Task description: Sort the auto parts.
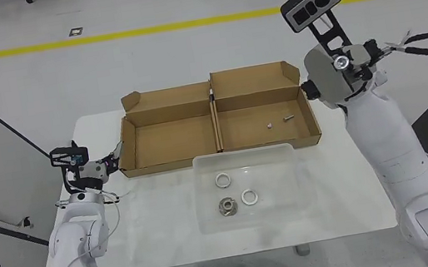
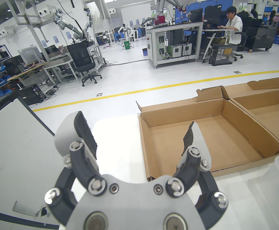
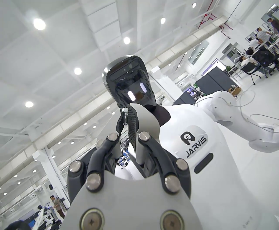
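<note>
The brown box (image 1: 168, 165) sits just in front of my left gripper (image 2: 137, 124), whose fingers stand wide apart, and the box room far from that gripper holds a small bolt (image 1: 287, 118) with a tiny bit (image 1: 268, 125) beside it. The clear tray (image 1: 283, 198) lies close to the box, on the side nearer me, and in it I see a white ring (image 1: 224, 180), a second white ring (image 1: 250, 197) and a gray metal part (image 1: 227, 207). My right gripper (image 3: 126, 115) is up high, away from the table, and its fingers are pinched tight on a little shiny screw (image 3: 124, 112) with a round head and fine thread.
</note>
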You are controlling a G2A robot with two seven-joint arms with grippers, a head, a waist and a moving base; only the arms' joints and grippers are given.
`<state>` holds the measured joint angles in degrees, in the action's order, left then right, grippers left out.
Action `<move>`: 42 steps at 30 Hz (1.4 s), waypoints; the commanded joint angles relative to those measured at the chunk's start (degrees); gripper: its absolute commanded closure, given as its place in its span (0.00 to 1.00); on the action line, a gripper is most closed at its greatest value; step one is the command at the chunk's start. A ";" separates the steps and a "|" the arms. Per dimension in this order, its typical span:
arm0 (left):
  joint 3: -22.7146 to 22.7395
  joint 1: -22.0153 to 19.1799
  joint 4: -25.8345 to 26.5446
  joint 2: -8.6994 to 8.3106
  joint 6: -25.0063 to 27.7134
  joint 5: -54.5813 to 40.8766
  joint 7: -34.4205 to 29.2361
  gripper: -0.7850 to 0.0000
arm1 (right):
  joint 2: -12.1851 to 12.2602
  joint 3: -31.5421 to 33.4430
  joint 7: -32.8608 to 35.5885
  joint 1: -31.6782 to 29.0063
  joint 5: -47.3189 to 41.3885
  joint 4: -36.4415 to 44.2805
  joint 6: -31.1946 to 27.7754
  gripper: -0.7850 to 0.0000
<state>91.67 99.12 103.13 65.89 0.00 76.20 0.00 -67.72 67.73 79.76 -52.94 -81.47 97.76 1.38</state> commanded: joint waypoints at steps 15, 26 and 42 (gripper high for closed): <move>0.00 0.00 0.00 0.00 0.00 0.00 0.00 0.00 | 0.23 1.57 -3.73 -0.71 3.44 0.65 -0.43 1.00; 0.00 0.00 0.00 0.00 0.00 0.00 0.00 0.00 | 3.75 12.31 -14.08 -1.79 36.69 -1.05 7.98 1.00; 0.00 0.00 0.00 0.00 0.00 0.00 0.00 0.00 | 5.65 -0.86 -23.88 9.92 91.44 -9.20 13.88 1.00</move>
<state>91.67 99.12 103.13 65.89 0.00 76.20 0.00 -61.91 68.55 56.27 -43.88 7.56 89.56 15.31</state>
